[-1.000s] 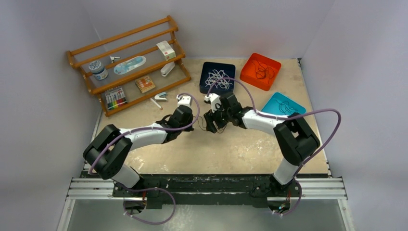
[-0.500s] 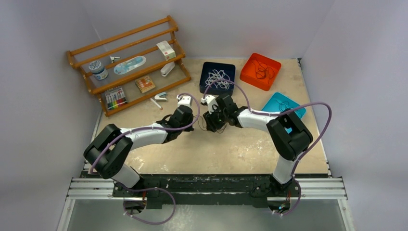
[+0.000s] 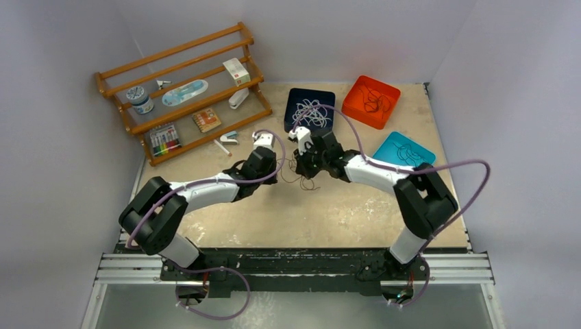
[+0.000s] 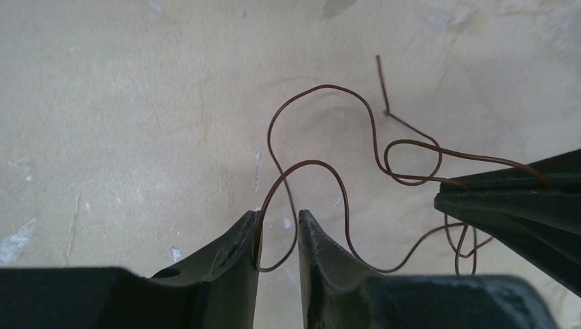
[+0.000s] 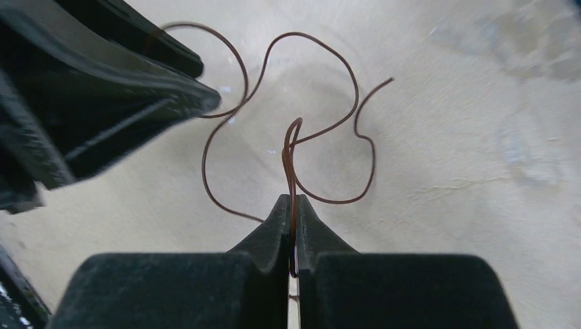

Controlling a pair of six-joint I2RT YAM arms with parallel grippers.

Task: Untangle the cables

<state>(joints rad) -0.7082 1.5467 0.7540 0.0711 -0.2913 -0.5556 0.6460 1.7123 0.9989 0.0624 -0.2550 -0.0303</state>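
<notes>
A thin brown cable (image 4: pixel 329 86) curls in loose loops over the beige table. The left gripper (image 4: pixel 277 214) stands open by a narrow gap. One loop of the cable hangs between its fingers, resting against the left one and not pinched. The right gripper (image 5: pixel 293 197) is shut on a doubled strand of the same cable (image 5: pixel 301 33), which rises from its tips. In the top view both grippers, left (image 3: pixel 274 166) and right (image 3: pixel 301 166), face each other across a gap near the table's middle, with cable (image 3: pixel 303 182) dangling below them.
At the back a dark blue tray (image 3: pixel 294 96) holds white cables (image 3: pixel 312 112). Beside it stand an orange tray (image 3: pixel 356 96) with a dark cable and a teal tray (image 3: pixel 418 152). A wooden rack (image 3: pixel 181 92) with small items stands back left.
The right gripper has closed onto the brown cable and shifted slightly toward the back. The left gripper's jaws have parted a little, freeing the loop they pinched.
</notes>
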